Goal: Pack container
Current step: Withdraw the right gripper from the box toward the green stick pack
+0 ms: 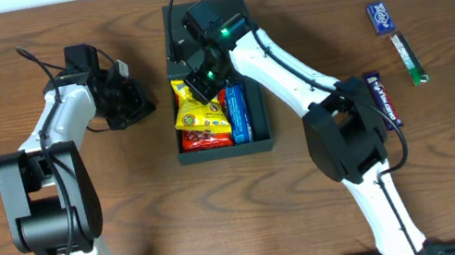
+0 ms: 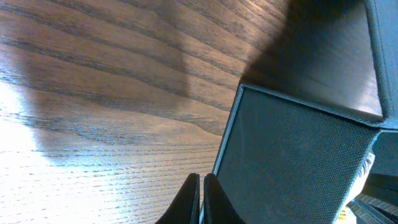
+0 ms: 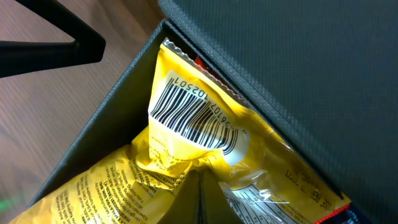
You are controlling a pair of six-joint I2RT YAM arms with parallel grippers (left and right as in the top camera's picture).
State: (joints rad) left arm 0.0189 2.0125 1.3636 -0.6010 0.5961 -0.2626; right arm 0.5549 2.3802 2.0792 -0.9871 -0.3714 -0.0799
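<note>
The dark teal container [image 1: 226, 152] sits mid-table with its flap lid [image 3: 298, 68] raised at the back. Inside lie a yellow snack packet [image 1: 192, 110], a red one [image 1: 207, 139] and a blue one [image 1: 238, 111]. My right gripper [image 1: 201, 81] reaches into the back of the box. Its jaws are shut, and their tips [image 3: 200, 170] press into the crumpled yellow packet [image 3: 186, 118] with a barcode. My left gripper [image 1: 145, 104] is shut with nothing in it. It hovers just left of the box, close to the container's outer wall [image 2: 292, 155].
Right of the box lie a blue packet [image 1: 383, 17], a thin green stick packet [image 1: 410, 58] and a dark blue bar [image 1: 383, 100], partly under the right arm. Bare wooden tabletop [image 2: 93, 93] spreads to the left of the box.
</note>
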